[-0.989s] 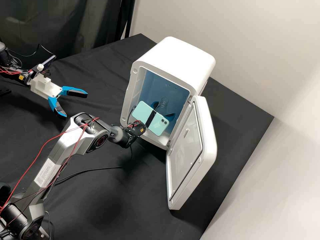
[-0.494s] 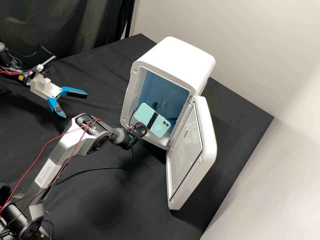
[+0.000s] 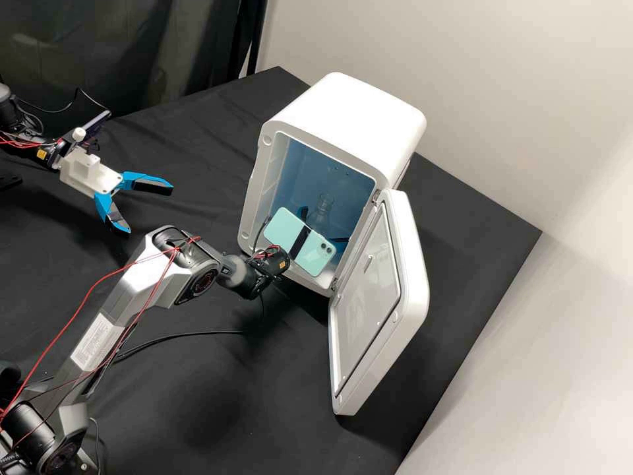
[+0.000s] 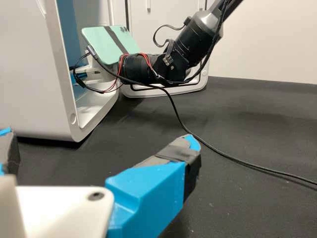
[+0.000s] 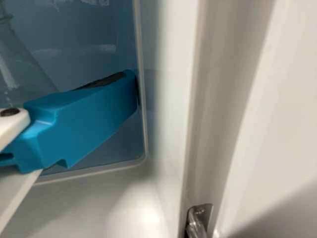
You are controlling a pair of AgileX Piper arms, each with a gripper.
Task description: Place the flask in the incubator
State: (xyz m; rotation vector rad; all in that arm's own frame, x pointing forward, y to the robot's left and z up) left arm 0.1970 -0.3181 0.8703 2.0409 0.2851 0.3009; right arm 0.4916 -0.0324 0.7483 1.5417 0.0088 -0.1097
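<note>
The white incubator (image 3: 349, 119) stands on the black bench with its door (image 3: 379, 297) swung wide open, showing a blue chamber. A clear glass flask (image 3: 323, 206) stands upright inside, deep in the chamber. My right gripper (image 3: 320, 224) is inside the opening at the flask's base, partly hidden by the mint phone (image 3: 300, 241) on its wrist. It looks open: one blue finger (image 5: 74, 124) lies by the chamber's inner edge with a bare pad. My left gripper (image 3: 132, 198) hovers open and empty over the bench, left of the incubator (image 4: 44, 74).
The right arm's dark links (image 3: 165, 277) and red wires stretch across the bench in front of the incubator. A black cable (image 4: 237, 158) trails over the cloth. The door hinge (image 5: 198, 220) sits close beside the right gripper. Black curtains hang behind.
The right wrist with its phone has drawn back slightly out of the chamber, and the flask now shows more fully behind it. The left arm has stayed still.
</note>
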